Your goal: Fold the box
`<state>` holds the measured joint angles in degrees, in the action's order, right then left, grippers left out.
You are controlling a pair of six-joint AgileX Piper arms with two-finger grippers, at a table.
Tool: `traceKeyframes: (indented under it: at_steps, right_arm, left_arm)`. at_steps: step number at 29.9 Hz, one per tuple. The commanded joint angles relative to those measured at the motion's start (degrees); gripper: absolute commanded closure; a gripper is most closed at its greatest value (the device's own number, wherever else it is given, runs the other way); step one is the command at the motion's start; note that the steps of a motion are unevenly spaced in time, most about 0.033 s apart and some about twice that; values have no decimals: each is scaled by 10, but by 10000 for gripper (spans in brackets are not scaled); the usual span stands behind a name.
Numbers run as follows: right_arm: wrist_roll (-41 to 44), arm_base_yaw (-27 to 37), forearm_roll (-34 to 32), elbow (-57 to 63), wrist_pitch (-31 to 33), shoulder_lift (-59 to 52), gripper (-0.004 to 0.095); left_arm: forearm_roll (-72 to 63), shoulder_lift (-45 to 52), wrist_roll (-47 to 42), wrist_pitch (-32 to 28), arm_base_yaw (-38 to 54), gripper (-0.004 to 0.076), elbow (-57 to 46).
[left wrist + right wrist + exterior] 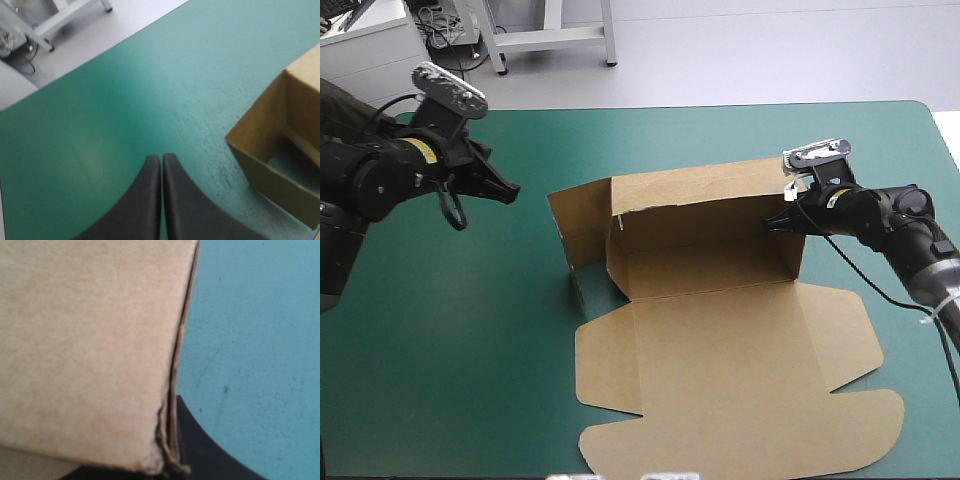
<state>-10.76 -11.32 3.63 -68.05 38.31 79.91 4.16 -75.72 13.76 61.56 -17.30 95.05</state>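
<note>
Holding the brown box by the right corner of its raised wall, my right gripper clamped on the board.
Board edge sits between its black fingers; the wide panel lies flat on the teal-green cover. Left gripper pressed together over bare cover; the box's open corner stands ahead of it, off to one side.

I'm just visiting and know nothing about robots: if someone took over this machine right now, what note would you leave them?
Left gripper: shut, empty, over the teal-green cover beside the box's left end.
Right gripper: shut on the box, at the right end of its raised back wall.
Done: back wall and left side flap stand up.
Left to do: near panels lie flat; likely raise and tuck them.
</note>
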Motion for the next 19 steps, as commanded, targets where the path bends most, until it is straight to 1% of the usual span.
traceKeyframes:
  at_steps: [1,3,7,9,14,19]
  right_arm:
    - [-3,3,7,-19,-21,-17,926]
    - [-3,3,11,-19,-20,-17,926]
    - [-3,3,16,-19,-20,-17,926]
    - [-4,3,16,-19,-21,-17,926]
    - [-4,3,16,-19,-20,-17,926]
    - [-4,3,16,-20,-16,-17,926]
  left_arm:
    - [-57,24,0,-5,67,730,17]
    - [-79,40,-2,-9,105,730,3]
    - [-93,83,-2,-16,145,730,-51]
    - [-93,115,-2,-26,148,730,-97]
    - [-92,204,-14,-84,148,730,-217]
    - [-91,270,-21,-90,148,730,-294]
